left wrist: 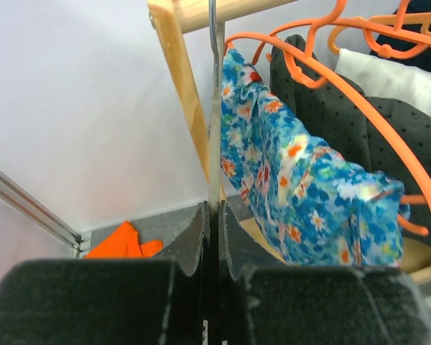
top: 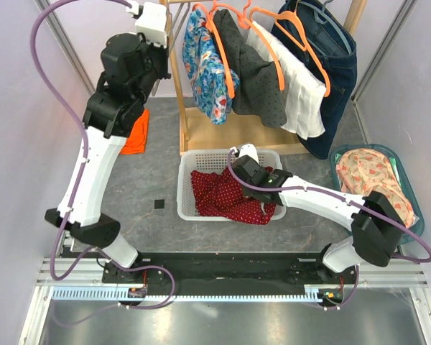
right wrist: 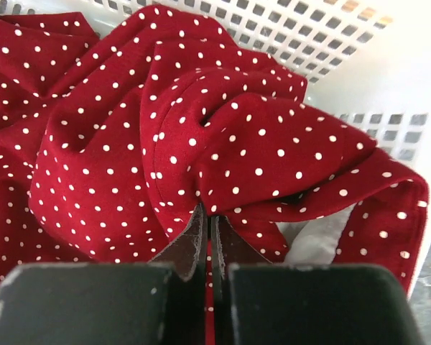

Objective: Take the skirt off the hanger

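Note:
The red skirt with white dots [top: 226,195] lies crumpled in the white basket [top: 201,158]. My right gripper [right wrist: 210,215] is down in the basket, shut on a fold of the skirt [right wrist: 201,129]. My left gripper [left wrist: 215,208] is high at the left end of the clothes rack, shut on a thin silver hanger wire [left wrist: 214,129]. The wire runs straight up to the wooden rail [left wrist: 201,8]. No cloth shows on that wire. More of the hanger shows beside the rack's left post.
Orange hangers on the rail carry a blue floral garment [top: 205,61], a dark dotted one [top: 255,79], a white one [top: 302,93] and a denim one [top: 337,65]. An orange cloth [top: 136,133] lies left of the rack. A teal tub [top: 343,154] stands at the right.

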Controlling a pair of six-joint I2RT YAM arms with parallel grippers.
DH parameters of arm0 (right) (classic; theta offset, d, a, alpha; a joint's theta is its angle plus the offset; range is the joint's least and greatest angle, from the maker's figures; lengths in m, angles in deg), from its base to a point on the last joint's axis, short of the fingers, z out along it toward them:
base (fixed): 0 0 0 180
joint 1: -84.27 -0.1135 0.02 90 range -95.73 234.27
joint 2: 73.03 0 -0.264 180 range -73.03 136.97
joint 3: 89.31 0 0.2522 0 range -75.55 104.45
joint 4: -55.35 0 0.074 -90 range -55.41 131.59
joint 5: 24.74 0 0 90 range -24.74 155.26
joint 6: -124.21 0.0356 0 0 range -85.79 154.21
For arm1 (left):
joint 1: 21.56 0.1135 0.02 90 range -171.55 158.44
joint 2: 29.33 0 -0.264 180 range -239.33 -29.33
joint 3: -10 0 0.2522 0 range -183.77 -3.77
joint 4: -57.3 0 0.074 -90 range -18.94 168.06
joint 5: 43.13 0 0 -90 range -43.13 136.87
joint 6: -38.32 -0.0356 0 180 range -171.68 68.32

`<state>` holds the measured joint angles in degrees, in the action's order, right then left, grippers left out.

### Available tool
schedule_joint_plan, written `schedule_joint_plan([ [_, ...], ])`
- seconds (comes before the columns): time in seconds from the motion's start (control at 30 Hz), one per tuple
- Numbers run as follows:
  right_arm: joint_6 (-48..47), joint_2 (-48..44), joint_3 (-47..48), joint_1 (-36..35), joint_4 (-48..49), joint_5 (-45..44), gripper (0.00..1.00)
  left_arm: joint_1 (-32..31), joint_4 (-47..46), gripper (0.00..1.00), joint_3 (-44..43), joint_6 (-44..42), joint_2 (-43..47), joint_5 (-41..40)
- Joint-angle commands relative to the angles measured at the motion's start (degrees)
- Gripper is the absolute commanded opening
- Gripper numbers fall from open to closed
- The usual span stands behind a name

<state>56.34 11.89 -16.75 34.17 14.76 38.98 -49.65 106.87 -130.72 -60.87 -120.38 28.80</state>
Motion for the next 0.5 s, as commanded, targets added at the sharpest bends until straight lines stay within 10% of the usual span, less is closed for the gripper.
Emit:
schedule_joint_plan([
  [0.0, 3.6, -0.2, -1.1, 0.3, 6.2, 0.5, 0.00, 0.0, -3.2, 0.02, -5.8, -2.7, -3.9, -1.9],
  [0.47, 7.4, -1.5, -9.1, 0.4, 16.4, 6.2, 0.00, 0.8, -7.4, 0.02, -16.9, -3.1, -17.1, -3.8],
])
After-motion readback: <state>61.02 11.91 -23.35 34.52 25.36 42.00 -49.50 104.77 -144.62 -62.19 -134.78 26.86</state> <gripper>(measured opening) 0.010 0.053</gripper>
